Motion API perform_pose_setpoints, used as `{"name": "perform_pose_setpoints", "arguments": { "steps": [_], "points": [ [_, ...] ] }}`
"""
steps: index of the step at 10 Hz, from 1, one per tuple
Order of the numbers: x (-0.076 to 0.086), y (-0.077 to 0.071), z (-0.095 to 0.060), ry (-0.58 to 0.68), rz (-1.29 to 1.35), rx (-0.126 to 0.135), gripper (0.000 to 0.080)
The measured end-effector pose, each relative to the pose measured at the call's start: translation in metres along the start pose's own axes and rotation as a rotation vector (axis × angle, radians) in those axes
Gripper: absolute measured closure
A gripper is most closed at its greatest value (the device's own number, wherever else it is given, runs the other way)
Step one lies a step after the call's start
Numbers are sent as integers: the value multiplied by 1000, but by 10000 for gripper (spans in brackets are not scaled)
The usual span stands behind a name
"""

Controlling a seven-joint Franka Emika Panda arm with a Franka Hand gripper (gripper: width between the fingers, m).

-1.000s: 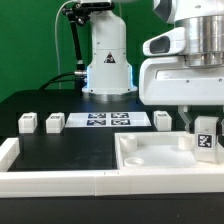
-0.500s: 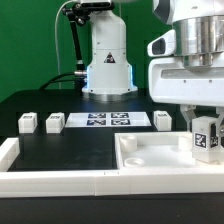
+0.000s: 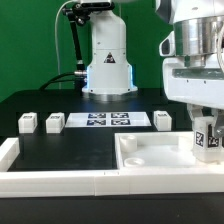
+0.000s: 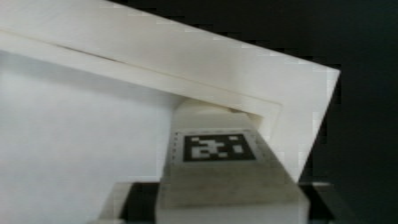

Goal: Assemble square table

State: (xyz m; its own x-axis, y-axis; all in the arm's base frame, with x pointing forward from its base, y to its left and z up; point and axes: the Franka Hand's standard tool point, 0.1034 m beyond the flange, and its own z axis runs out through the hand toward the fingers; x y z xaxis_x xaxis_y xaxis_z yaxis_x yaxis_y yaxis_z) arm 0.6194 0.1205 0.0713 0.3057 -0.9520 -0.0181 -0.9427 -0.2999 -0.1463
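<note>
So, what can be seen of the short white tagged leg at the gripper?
The short white plastic-looking leg is a small block with a black-and-white tag on its face. It stands upright, clamped in the gripper, at a corner of the large white square slab with raised rim. Whether it touches the slab is unclear.
</note>
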Motion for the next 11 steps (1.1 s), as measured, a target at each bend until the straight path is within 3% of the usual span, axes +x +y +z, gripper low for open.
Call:
{"name": "perform_pose_setpoints", "arguments": {
  "steps": [1, 2, 3, 4, 11],
  "points": [
    [0, 0, 0, 0, -34, 0, 509],
    [0, 0, 0, 0, -50, 0, 337],
    [-1, 0, 0, 1, -111, -1, 337],
    [-3, 0, 0, -1, -215, 1, 184],
    [-9, -2, 0, -3, -800, 7, 150]
  ]
}}
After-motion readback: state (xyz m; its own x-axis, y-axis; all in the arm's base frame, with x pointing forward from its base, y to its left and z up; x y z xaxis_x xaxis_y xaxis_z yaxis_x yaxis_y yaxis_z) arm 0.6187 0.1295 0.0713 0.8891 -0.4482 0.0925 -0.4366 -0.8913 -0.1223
